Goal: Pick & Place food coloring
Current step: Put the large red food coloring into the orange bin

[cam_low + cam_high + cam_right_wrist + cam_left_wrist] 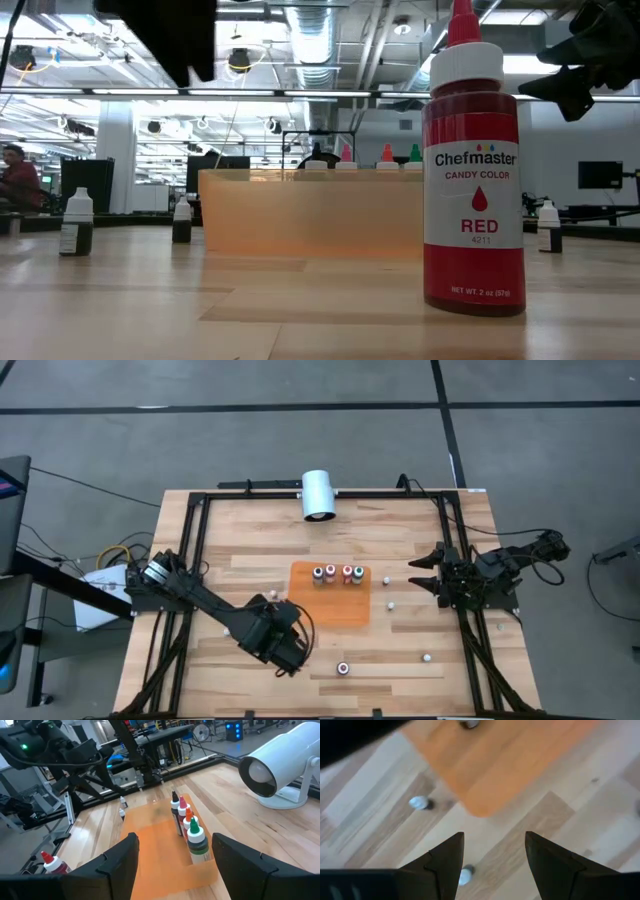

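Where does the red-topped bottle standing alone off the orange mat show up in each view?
High: red-topped bottle, near the table's front edge, apart from the orange mat.
Low: bottle close up, right of centre, before the mat.
Left wrist: not in it.
Right wrist: bottle, lower left.
Shared landmark: the mat.

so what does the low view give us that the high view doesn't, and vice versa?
Only the low view: the red bottle's label, reading Chefmaster Candy Color Red, and the room behind the table.

Only the high view: both arms whole, the left gripper over the table's front left, the right gripper waiting at the right edge, plus the white cylinder.

Both: the orange mat with a row of bottles on it, and loose bottles around it.
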Available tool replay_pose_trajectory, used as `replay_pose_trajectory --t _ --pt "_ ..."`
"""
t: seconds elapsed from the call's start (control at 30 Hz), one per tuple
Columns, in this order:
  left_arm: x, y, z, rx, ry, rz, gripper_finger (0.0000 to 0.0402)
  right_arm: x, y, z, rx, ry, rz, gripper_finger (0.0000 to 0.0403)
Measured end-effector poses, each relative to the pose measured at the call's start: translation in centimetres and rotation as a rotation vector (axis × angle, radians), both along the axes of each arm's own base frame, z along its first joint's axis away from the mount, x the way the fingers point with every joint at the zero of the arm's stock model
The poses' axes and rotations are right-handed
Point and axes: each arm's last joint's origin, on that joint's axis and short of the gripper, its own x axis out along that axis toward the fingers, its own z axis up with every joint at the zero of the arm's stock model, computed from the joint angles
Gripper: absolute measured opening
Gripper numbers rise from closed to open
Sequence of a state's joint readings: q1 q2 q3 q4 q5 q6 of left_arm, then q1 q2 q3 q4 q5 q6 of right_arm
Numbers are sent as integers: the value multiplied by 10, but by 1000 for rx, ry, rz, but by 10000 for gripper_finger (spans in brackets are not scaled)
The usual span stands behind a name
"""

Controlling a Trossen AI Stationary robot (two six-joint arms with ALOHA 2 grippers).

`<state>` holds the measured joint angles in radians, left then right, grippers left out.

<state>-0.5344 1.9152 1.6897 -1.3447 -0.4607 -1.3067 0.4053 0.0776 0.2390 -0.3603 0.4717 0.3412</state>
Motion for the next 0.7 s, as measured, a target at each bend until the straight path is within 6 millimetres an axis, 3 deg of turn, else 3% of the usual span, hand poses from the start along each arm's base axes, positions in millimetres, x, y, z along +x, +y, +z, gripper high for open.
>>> replay_pose_trajectory --t 0.27,0.7 --pt "-16 8 2 85 90 138 203 0 0 0 0 0 0 240" --pt "4 60 6 139 107 224 203 0 0 0 0 0 0 240"
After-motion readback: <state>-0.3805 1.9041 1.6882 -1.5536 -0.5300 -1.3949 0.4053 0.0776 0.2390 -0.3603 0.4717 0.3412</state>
